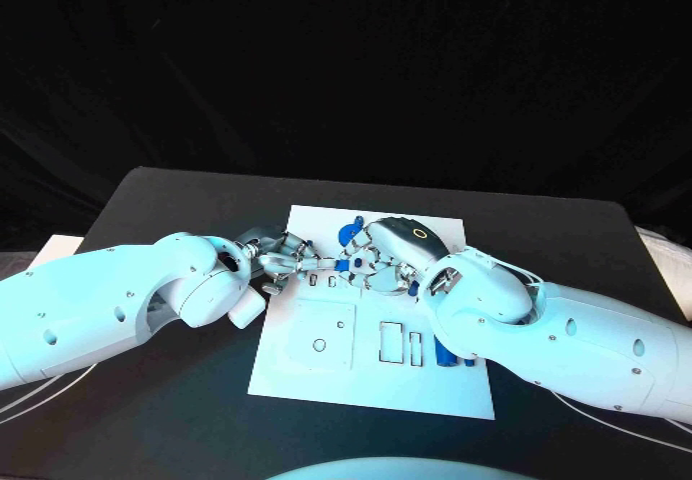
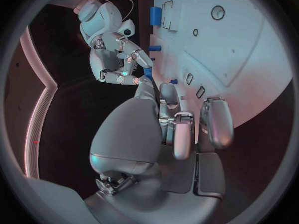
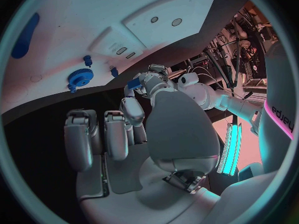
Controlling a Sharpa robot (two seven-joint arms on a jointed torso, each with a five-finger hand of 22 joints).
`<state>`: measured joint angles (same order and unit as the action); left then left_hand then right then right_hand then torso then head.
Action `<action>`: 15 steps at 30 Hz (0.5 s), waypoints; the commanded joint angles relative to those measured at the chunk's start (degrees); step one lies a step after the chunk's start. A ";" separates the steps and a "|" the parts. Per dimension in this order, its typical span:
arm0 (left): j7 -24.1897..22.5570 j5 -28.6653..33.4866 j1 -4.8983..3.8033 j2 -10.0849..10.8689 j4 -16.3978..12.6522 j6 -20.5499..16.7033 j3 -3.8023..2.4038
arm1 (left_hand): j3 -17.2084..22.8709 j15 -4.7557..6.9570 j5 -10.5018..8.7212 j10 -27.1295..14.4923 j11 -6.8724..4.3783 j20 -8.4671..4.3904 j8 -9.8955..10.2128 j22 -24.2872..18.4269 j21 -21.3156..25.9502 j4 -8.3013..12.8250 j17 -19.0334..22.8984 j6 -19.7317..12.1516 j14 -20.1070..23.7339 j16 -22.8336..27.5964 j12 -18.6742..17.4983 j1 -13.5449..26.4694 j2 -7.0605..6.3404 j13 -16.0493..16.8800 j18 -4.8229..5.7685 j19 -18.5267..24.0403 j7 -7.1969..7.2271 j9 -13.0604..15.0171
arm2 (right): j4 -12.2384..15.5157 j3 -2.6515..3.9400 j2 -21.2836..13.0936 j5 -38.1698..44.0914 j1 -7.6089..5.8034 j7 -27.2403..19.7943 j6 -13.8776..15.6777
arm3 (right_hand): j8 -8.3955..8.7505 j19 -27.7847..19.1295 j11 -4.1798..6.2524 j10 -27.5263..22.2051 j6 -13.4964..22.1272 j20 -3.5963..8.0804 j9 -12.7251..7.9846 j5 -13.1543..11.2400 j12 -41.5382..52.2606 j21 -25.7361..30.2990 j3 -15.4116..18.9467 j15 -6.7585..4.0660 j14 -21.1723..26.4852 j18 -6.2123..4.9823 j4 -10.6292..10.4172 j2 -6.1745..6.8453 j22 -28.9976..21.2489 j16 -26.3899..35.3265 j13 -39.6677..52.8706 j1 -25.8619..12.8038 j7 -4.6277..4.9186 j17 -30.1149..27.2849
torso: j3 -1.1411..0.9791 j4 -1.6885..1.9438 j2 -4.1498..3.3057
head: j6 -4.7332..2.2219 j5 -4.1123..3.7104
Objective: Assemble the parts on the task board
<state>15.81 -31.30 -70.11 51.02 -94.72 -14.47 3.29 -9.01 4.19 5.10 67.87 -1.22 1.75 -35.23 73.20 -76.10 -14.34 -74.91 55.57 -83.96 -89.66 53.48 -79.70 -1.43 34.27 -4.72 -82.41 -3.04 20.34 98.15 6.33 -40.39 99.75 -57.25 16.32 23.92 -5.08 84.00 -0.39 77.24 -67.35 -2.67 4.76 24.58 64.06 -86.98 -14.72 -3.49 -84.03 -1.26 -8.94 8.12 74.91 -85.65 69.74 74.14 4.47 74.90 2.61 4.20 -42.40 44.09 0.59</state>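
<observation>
Task board (image 1: 310, 375): white plate in the middle of the black table (image 1: 159, 200), with cut-out slots; blue parts (image 1: 440, 352) stand in slots near its right edge.
Gear (image 3: 79, 77): blue, lying flat on the board.
Left hand (image 1: 281, 252): over the board's far part, pinching a small blue part (image 3: 134, 83) at its fingertips.
Right hand (image 1: 387, 262): fingertips meet the left hand's; whether it holds anything, I cannot tell.
Hidden: both hands cover the board's far middle.
</observation>
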 commanded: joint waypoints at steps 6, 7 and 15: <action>0.32 -0.07 0.04 -0.06 0.15 0.74 -0.04 | 0.66 0.59 -0.07 0.20 -0.19 -0.17 -0.28 0.28 -0.31 1.40 -15.09 0.16 -6.04 -0.34 0.01 -2.23 0.44 0.16 0.72 -0.23 0.39 0.02 | 0.43 0.04 -0.02 1.14 0.05 0.13 0.47 | -0.28 3.14 0.43 0.21 -0.35 0.11 0.11 -0.26 0.23 0.07 -0.48 -0.27 -4.66 0.01 -0.02 0.41 10.09 -0.12 0.08 0.33 -0.01 9.41 | 0.01 -0.02 0.02 | 0.16 0.14; 0.32 -0.03 0.04 -0.07 0.16 0.74 -0.04 | 0.69 0.60 -0.08 0.21 -0.19 -0.17 -0.28 0.31 -0.33 1.46 -15.09 0.17 -6.04 -0.34 0.02 -2.32 0.47 0.20 0.73 -0.24 0.40 0.01 | 0.44 0.04 -0.02 1.14 0.05 0.10 0.50 | -0.28 3.14 0.43 0.21 -0.35 0.11 0.11 -0.26 0.23 0.07 -0.48 -0.27 -4.66 0.01 -0.02 0.41 10.09 -0.12 0.08 0.33 -0.01 9.41 | 0.02 0.01 0.01 | 0.17 0.12; 0.43 -0.53 0.04 -0.21 0.23 0.76 -0.04 | 0.88 0.63 -0.08 0.22 -0.23 -0.20 -0.27 0.39 -0.38 1.86 -15.09 0.19 -6.04 -0.34 -0.05 -2.88 0.56 0.21 0.74 -0.24 0.44 -0.04 | 1.01 0.05 0.05 1.16 0.07 0.03 0.80 | -0.32 3.14 0.45 0.22 -0.43 0.12 0.13 -0.30 0.22 0.07 -0.53 -0.28 -4.66 0.01 -0.01 0.41 10.10 -0.13 0.08 0.37 -0.04 9.43 | 0.00 0.00 -0.01 | 0.18 0.21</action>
<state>16.10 -31.47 -70.11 50.98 -94.44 -14.47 3.28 -8.13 4.39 5.09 67.87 -1.23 1.75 -35.23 73.51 -76.10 -12.70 -74.90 55.78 -84.16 -89.66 53.48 -81.94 -0.84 34.43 -4.72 -82.41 -2.83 20.33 98.83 6.33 -40.44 100.02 -57.20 16.40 24.11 -5.02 84.00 -0.17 77.47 -67.32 -2.68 4.83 24.47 64.06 -86.98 -15.05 -3.48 -84.03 -1.26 -8.94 8.12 74.90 -85.65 69.73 74.14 4.47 74.94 2.61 4.20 -42.40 44.25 0.77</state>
